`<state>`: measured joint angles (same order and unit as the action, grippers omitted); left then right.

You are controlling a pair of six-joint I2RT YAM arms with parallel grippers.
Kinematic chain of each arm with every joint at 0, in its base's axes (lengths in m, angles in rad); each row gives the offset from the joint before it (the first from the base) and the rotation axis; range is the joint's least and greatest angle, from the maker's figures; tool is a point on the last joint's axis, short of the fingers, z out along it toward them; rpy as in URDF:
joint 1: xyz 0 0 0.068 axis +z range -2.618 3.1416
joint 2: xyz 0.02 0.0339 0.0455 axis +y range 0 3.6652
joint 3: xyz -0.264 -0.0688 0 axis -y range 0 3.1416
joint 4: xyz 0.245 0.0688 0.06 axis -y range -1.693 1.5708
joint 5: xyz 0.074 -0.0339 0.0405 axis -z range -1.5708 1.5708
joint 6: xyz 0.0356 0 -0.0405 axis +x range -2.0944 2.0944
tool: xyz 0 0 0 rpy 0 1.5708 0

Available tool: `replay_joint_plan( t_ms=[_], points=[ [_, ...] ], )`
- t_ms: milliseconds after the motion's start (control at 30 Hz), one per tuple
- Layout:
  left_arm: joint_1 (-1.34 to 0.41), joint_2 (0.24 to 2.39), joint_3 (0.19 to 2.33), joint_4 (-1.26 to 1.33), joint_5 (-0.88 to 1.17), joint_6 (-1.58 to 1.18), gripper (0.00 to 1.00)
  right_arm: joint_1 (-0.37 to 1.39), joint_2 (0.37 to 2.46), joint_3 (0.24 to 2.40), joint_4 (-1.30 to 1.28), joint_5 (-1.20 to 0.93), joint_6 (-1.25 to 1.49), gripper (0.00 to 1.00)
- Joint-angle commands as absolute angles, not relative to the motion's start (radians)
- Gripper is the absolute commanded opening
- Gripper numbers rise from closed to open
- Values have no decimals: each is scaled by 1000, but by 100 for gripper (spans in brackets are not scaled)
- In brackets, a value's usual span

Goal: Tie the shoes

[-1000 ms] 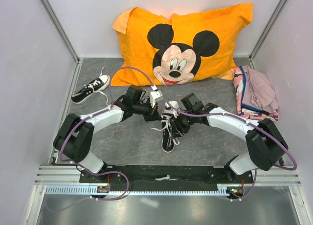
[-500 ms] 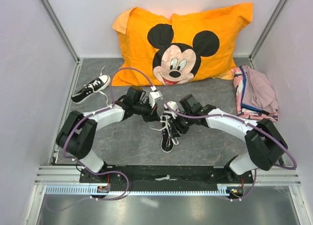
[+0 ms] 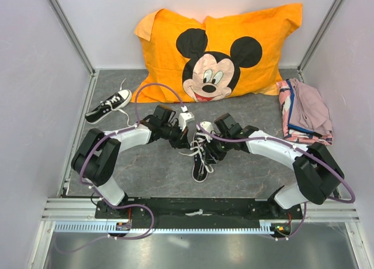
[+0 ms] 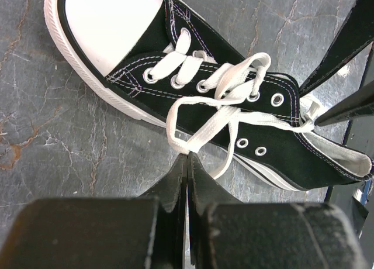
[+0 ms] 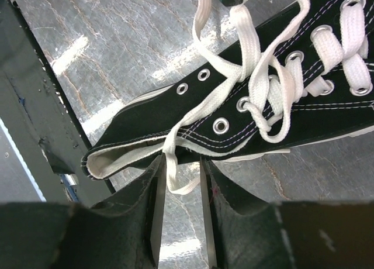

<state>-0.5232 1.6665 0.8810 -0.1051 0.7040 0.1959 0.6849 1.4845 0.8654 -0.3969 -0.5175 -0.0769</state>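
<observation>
From above, we see two robot arms reaching inward over a grey, stone-patterned table point(image 3: 146, 172). One black sneaker point(image 3: 200, 168) lies in the middle of the table between them, its white lace loose across the top. The left gripper point(image 3: 186, 143) sits just beside this sneaker on one side and the right gripper point(image 3: 209, 147) just beside it on the other. A second black sneaker point(image 3: 108, 106) lies well apart at the far left, near the wall. An orange pillow point(image 3: 169, 35) printed with a cartoon mouse face leans at the back, and a folded pinkish cloth point(image 3: 307, 111) rests at the right. From the left wrist, we look down on the sneaker's white toe cap point(image 4: 111, 23) and eyelets; the two dark fingers are pressed together, pinching a loop of lace point(image 4: 205, 133) just beside the sole, above the table. From the right wrist, we see the heel opening of the same sneaker close to the fingers point(image 5: 153, 210). They stand apart with a clear gap, and a loose lace end hangs down between them without being clamped.
</observation>
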Motion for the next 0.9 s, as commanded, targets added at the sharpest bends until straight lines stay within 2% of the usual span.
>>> replay_joint_plan(
  t_ms=[0, 300, 533, 633, 733, 767, 867],
  points=[
    [-520, 1672, 922, -109, 695, 164, 2, 699, 1437, 873, -393, -517, -64, 39],
    [-520, 1678, 927, -112, 693, 164, 1, 733, 1443, 896, -397, -470, -52, 44],
    [-520, 1677, 923, -110, 693, 161, 2, 755, 1477, 903, -390, -400, -55, 40],
    [-520, 1678, 922, -112, 696, 163, 2, 758, 1479, 911, -394, -380, -49, 34],
    [-520, 1677, 922, -110, 696, 163, 1, 758, 1486, 920, -403, -385, -48, 13],
    [-520, 1677, 923, -110, 696, 161, 2, 758, 1488, 923, -408, -394, -45, 0],
    [-520, 1675, 922, -112, 698, 164, 2, 758, 1479, 928, -411, -402, -40, 0]
  ],
)
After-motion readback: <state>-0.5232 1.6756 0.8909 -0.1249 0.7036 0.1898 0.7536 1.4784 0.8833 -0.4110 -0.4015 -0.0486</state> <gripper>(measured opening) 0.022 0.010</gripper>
